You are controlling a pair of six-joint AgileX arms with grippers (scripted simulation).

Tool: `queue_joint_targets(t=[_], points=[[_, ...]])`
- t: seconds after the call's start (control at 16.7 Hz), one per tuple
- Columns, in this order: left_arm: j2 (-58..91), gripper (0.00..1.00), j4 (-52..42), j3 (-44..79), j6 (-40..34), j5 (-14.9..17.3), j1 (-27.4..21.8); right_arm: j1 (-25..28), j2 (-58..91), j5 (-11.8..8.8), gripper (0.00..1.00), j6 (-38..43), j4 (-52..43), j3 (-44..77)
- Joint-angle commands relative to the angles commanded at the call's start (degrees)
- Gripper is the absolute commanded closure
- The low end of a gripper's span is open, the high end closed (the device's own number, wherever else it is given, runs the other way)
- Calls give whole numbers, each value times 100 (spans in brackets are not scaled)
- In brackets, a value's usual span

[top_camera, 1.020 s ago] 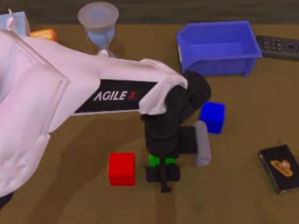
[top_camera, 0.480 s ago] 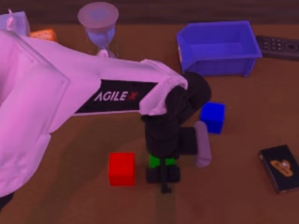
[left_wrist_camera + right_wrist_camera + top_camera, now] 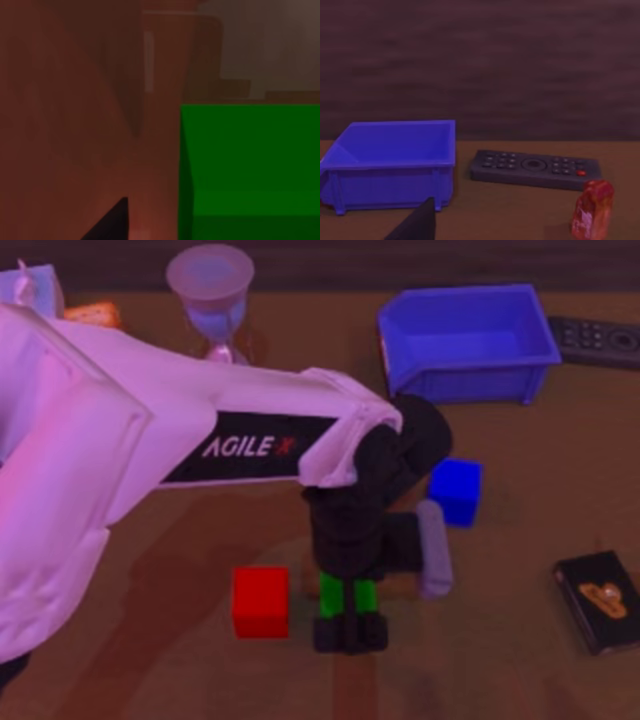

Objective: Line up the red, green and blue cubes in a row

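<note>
Left end effector [image 3: 349,632] sits low over the green cube [image 3: 348,592] (grip unclear), just beside the red cube [image 3: 261,601].

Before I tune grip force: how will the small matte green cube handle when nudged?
The small matte green cube looks rigid with flat faces, so it should slide, not roll. Squat as it is, tipping seems unlikely. Its matte sides probably grip well.

One piece of lettering can be read: "AGILE X" in white capitals, with the X reddish, on a black panel [image 3: 247,448] along the white forearm shell of the left arm [image 3: 120,450]. The small black box [image 3: 598,600] lying right of that arm carries an orange emblem, not legible. The dark grey remote control [image 3: 535,169] has buttons whose marks cannot be read.
</note>
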Motion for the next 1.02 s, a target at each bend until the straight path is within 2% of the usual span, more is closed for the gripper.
queue_joint_targets(t=[0.42,0.78,1.02], points=[[-35,0,-101,79,-4,1,24,0,0,0,0,0,0,0],[-458,0,-1244,739,10,-1,107,0,0,0,0,0,0,0],[-542,0,-1371,833,0,-5,132,0,0,0,0,0,0,0]])
